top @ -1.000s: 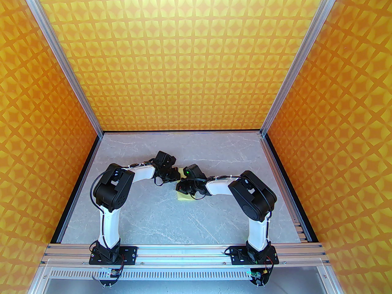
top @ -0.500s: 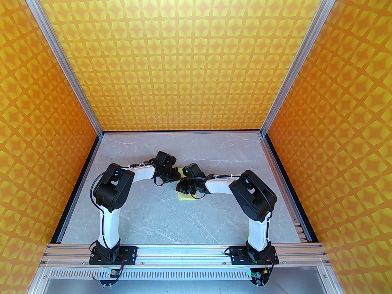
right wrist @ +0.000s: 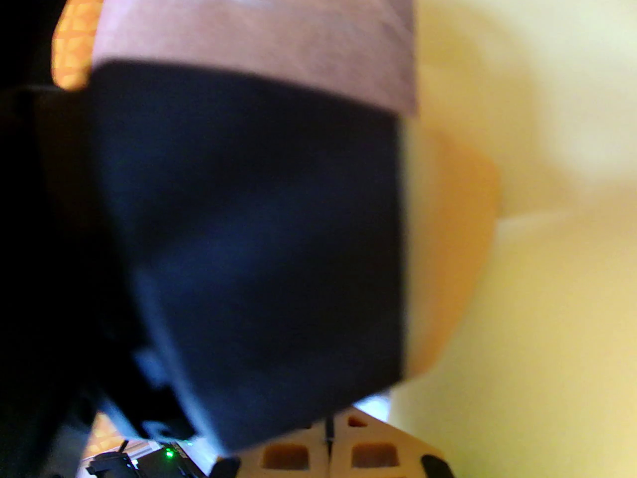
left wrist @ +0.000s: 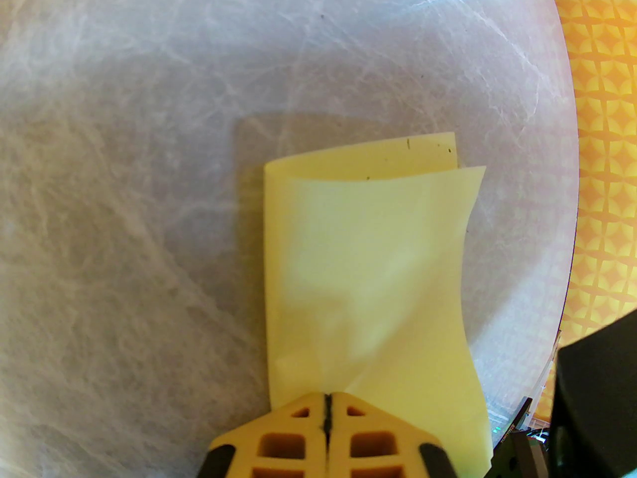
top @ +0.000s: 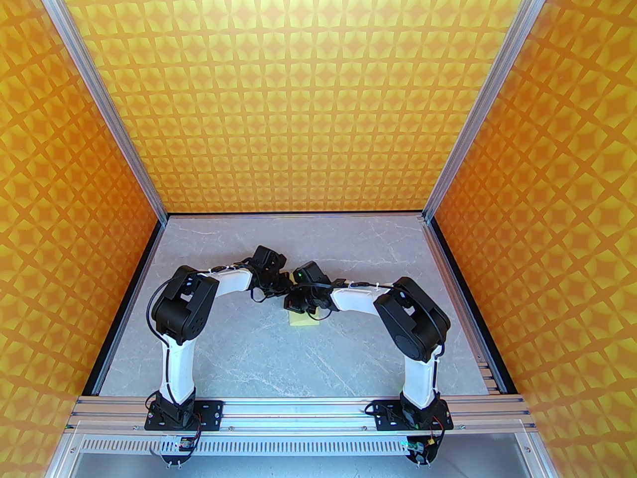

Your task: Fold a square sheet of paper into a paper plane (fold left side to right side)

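Meeting at mid-table, both arms crowd the paper (top: 301, 320), which lies on the grey table (top: 298, 366) about centre. Top view shows its near strip sticking out from under the right wrist.

Left wrist view: paper (left wrist: 368, 277) is folded over on itself. One long side is a soft rounded fold, not pressed flat. Top layer bulges and waves. At the end away from the fingers the two layers sit offset, lower one peeking out. Left gripper (left wrist: 327, 406) has jaws pressed together, just a thin seam between, tips at the paper's edge. Can't tell if paper is nipped in them. Black part of right arm (left wrist: 597, 391) sits just beside the paper.

Right wrist view is blurred: right gripper (right wrist: 328, 433) jaws closed too, nothing seen between. Dark body (right wrist: 249, 242) looms close in front, paper (right wrist: 547, 292) beside it.
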You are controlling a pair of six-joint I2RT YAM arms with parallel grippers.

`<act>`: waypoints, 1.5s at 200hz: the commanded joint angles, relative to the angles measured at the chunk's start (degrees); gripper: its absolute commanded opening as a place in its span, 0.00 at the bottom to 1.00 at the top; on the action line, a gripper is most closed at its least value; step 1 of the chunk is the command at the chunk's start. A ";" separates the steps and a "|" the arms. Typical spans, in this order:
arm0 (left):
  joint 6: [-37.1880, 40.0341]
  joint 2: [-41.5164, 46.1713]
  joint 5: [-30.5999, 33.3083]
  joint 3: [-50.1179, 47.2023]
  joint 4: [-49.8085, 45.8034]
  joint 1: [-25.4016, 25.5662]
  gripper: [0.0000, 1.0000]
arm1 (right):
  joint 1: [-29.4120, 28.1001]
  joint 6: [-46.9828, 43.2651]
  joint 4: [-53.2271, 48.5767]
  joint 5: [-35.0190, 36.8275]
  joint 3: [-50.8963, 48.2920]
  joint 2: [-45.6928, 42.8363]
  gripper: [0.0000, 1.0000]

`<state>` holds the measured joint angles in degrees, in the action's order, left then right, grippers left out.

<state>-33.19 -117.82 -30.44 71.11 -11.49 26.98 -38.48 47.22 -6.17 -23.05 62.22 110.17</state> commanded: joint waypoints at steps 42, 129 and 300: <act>-0.59 0.66 -0.33 -1.25 0.18 0.09 0.01 | 5.74 -3.07 -1.82 2.33 -2.75 -6.75 0.01; -0.49 0.98 -0.44 -0.95 -0.28 0.26 0.02 | 10.33 -7.23 -3.29 2.72 -2.07 -1.79 0.02; 0.59 9.38 1.74 -7.89 -3.03 1.23 0.20 | 11.23 -12.85 -10.28 5.57 1.14 -5.04 0.25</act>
<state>-33.34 -110.13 -30.00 64.45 -12.75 27.92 -27.33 35.77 -13.47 -19.88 62.48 108.40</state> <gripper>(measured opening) 0.202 0.234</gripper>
